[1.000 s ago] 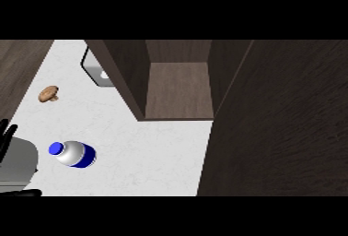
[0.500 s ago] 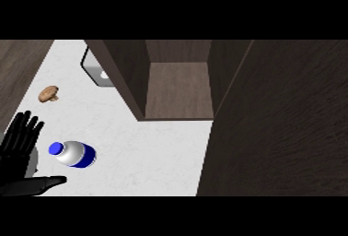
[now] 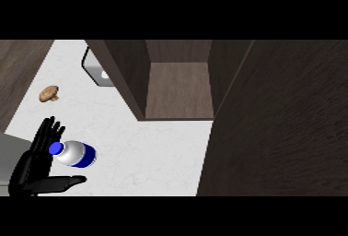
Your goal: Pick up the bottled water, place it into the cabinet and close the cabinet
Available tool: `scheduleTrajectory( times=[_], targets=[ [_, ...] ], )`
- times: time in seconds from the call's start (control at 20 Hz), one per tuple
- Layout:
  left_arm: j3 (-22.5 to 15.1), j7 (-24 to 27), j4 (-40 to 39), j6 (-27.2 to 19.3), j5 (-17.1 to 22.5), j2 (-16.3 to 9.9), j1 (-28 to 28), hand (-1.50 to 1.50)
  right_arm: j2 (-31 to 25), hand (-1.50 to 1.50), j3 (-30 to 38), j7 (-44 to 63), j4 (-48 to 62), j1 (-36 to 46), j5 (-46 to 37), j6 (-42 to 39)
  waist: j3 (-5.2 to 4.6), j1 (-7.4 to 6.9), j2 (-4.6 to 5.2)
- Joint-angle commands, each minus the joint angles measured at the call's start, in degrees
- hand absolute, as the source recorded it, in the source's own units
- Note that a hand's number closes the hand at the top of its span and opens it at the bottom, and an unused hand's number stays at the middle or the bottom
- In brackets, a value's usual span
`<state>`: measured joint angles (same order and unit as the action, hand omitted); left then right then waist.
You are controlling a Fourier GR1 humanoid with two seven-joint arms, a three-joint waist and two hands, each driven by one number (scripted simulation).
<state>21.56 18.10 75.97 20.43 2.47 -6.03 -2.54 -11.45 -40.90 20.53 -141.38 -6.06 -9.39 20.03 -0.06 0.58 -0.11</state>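
Since half a second ago, my left hand (image 3: 37, 159) has slid in against the bottled water (image 3: 73, 154); its fingers are straight and spread behind the blue cap, thumb out below, nothing grasped yet. That bottle stands near the tabletop's (image 3: 156, 147) left edge, well apart from the open cabinet (image 3: 178, 87). I judge the grasp is the step: wrap fingers and thumb round the body, not the cap. My right hand is out of view.
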Motion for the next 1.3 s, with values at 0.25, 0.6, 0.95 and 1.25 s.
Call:
scheduleTrajectory(
  times=[0.25,0.6,0.95,1.25],
  targets=[
    [-1.4,9.1,-13.5,-4.0,-4.6,1.1,3.4,-1.5,-3.2,-1.5,-2.2,1.9,-7.9,-2.4,-6.7,1.3,-0.01,0.27,0.0],
    [0.0,17.0,-21.9,-4.5,-4.9,-1.4,5.3,-1.5,-2.9,-1.5,-0.9,1.9,-6.2,-0.3,-5.6,1.8,-0.02,-0.09,0.07],
    [-0.5,19.7,-25.4,-4.0,-4.3,-2.0,4.2,-1.5,-4.2,-1.5,-4.1,0.7,-7.4,-2.4,-6.6,3.1,0.03,-0.13,-0.08],
    [0.5,28.7,-39.2,-2.8,-3.7,-2.1,10.4,-1.5,-6.2,-1.5,-1.3,0.1,-7.0,-2.6,-2.7,2.5,-0.01,0.25,0.1]
  ],
)
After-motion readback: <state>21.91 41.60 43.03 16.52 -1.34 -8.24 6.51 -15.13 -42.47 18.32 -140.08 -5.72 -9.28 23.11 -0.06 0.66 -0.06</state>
